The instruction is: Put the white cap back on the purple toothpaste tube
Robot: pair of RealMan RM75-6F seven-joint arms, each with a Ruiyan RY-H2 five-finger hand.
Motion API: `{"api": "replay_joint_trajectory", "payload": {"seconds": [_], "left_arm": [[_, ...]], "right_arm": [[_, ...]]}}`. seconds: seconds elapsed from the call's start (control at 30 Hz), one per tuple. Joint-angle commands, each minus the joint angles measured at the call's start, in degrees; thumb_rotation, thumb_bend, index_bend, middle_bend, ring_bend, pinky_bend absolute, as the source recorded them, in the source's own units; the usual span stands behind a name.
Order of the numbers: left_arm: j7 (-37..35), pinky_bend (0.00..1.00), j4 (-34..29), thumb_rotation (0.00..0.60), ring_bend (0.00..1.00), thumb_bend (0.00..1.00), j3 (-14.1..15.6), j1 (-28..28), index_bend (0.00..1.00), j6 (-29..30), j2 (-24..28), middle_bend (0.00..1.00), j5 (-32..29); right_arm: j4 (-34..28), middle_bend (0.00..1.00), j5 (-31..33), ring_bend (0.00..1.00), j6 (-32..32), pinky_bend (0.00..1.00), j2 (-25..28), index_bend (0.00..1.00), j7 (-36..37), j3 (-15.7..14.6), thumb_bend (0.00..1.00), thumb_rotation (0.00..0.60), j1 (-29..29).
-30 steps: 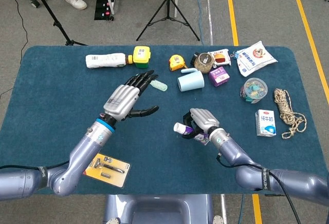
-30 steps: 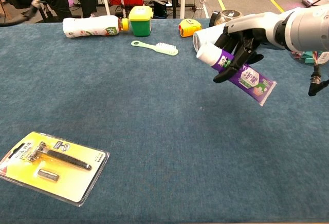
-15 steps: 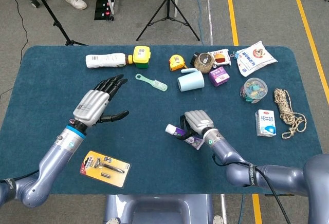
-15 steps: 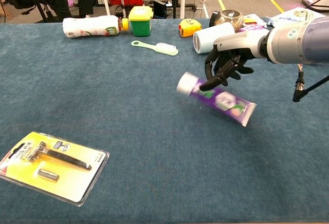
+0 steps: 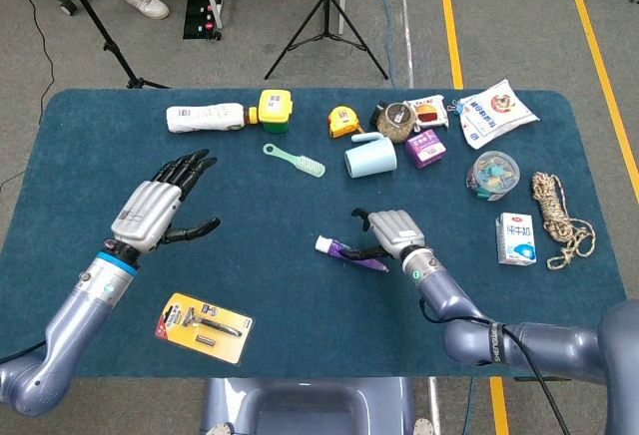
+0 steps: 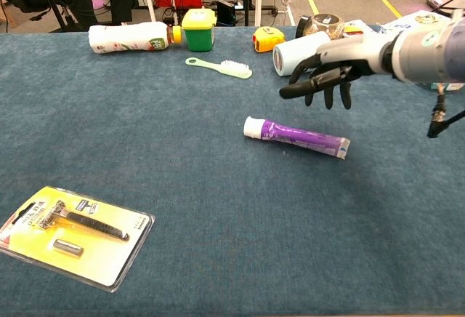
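The purple toothpaste tube [image 6: 299, 134] lies flat on the blue table, its white cap [image 6: 253, 127] on the end that points left. In the head view the tube [image 5: 349, 249] lies near the table's middle, cap [image 5: 322, 244] leftward. My right hand [image 6: 323, 78] hovers just above and behind the tube with fingers spread, holding nothing; in the head view this hand [image 5: 394, 229] sits right beside the tube. My left hand [image 5: 160, 208] is open over the left part of the table, far from the tube, and does not show in the chest view.
A yellow razor pack [image 6: 72, 235] lies front left. Along the back stand a white bottle [image 6: 131, 37], a yellow-green box [image 6: 198, 28], a green toothbrush [image 6: 219, 67], a tape measure [image 6: 268, 38] and a light blue cup [image 6: 296, 51]. Snack packs, a carton and a rope [image 5: 561, 217] lie on the right.
My right hand has set the tube down flat on the table, let go and spread its fingers above it. My left hand has drawn back to the left.
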Motion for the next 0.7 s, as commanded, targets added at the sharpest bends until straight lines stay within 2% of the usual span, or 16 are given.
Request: {"api": "replay_joint_trajectory", "payload": {"seconds": [0.03, 0.13, 0.33, 0.47, 0.53, 0.7], "left_arm": [[2.9, 0.08, -1.8, 0.000, 0.00, 0.06, 1.4, 1.4, 0.02, 0.6, 2.0, 0.00, -1.3], [5.6, 0.08, -3.3, 0.000, 0.00, 0.06, 2.4, 2.8, 0.03, 2.3, 3.0, 0.00, -2.5], [8.0, 0.08, -5.0, 0.001, 0.00, 0.06, 4.1, 6.3, 0.08, 6.6, 3.6, 0.00, -3.0], [8.3, 0.08, -4.2, 0.037, 0.00, 0.06, 5.7, 9.4, 0.10, 9.4, 4.0, 0.03, -2.0], [8.6, 0.08, -3.2, 0.045, 0.00, 0.06, 6.5, 11.0, 0.12, 11.0, 4.2, 0.03, -1.2], [8.2, 0.08, -0.4, 0.078, 0.00, 0.06, 7.9, 14.7, 0.13, 14.8, 3.7, 0.04, 0.8]], "right_arm": [[-1.6, 0.33, -3.2, 0.43, 2.6, 0.49, 2.1, 0.21, 4.7, 1.7, 0.26, 0.165, -3.7], [-1.7, 0.37, -7.8, 0.45, 4.7, 0.50, 3.2, 0.27, 10.5, 2.9, 0.26, 0.170, -7.8], [0.9, 0.43, -16.6, 0.51, 11.4, 0.53, 3.1, 0.38, 16.0, 2.4, 0.26, 0.232, -14.7], [3.1, 0.47, -21.2, 0.54, 15.7, 0.55, 3.0, 0.45, 18.3, 2.0, 0.26, 0.352, -18.7], [3.9, 0.48, -22.3, 0.55, 16.5, 0.55, 3.4, 0.46, 19.1, 1.7, 0.26, 0.382, -20.2], [5.7, 0.48, -23.7, 0.54, 17.3, 0.55, 4.7, 0.45, 19.7, 0.8, 0.26, 0.385, -23.5]]}}
